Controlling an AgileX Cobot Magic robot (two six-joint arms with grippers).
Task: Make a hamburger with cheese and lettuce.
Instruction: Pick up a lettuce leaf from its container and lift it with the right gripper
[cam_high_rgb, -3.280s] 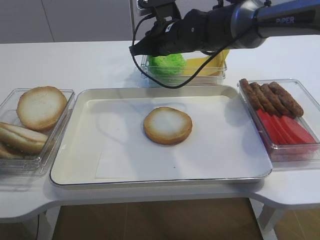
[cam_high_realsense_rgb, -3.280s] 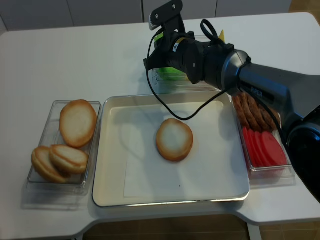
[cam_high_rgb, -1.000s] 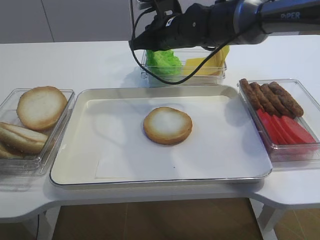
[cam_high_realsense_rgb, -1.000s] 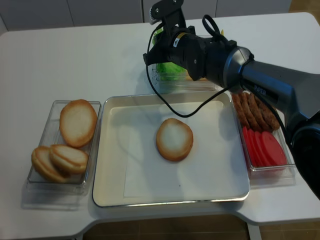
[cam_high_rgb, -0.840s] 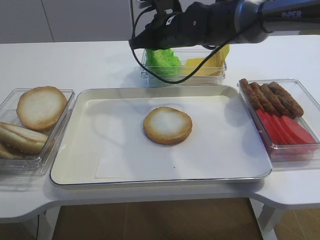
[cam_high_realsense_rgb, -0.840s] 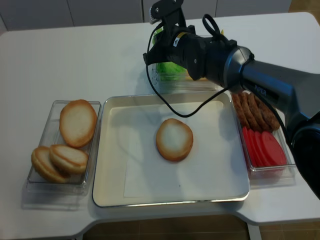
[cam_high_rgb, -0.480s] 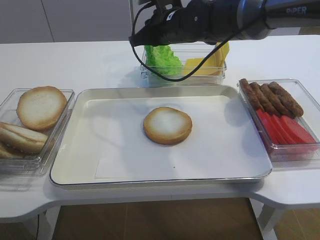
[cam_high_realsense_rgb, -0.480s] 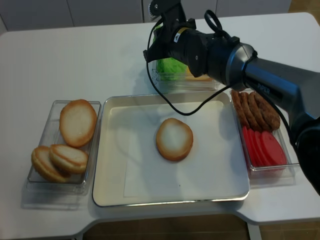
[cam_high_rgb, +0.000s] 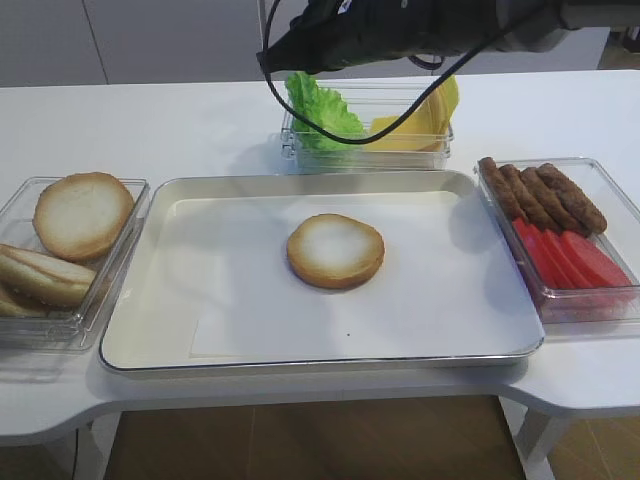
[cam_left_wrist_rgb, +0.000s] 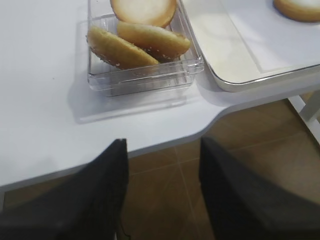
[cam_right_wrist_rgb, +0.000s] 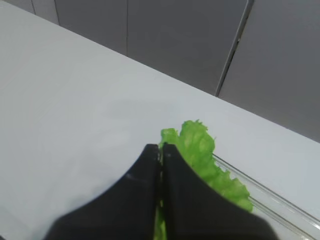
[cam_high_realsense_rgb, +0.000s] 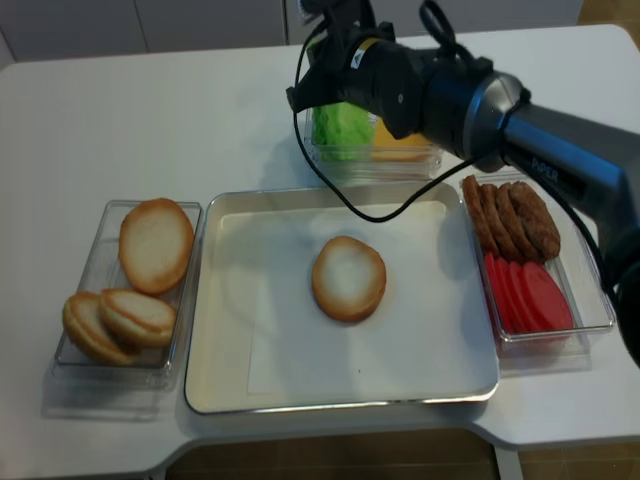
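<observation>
The hamburger bun half (cam_high_rgb: 335, 250) lies cut face up in the middle of the metal tray (cam_high_rgb: 150, 340), also in the second high view (cam_high_realsense_rgb: 348, 278). My right gripper (cam_high_rgb: 288, 68) is shut on the edge of the lettuce (cam_high_rgb: 320, 108), which hangs from it above the back clear container (cam_high_rgb: 440, 152). In the right wrist view the closed gripper (cam_right_wrist_rgb: 161, 148) pinches the lettuce (cam_right_wrist_rgb: 202, 152). Yellow cheese (cam_high_rgb: 415, 125) slices lie in that container's right part. My left gripper (cam_left_wrist_rgb: 162, 142) is open and empty beyond the table's front left edge, over the floor.
A clear box of spare bun halves (cam_high_rgb: 70, 250) stands left of the tray, also in the left wrist view (cam_left_wrist_rgb: 140, 45). A clear box with brown sausages and red slices (cam_high_rgb: 560, 235) stands right of the tray. A black cable hangs from the right arm over the back container.
My right gripper has risen out of the back container, pulling the lettuce leaf up with it. The bun and the left gripper's side have not moved.
</observation>
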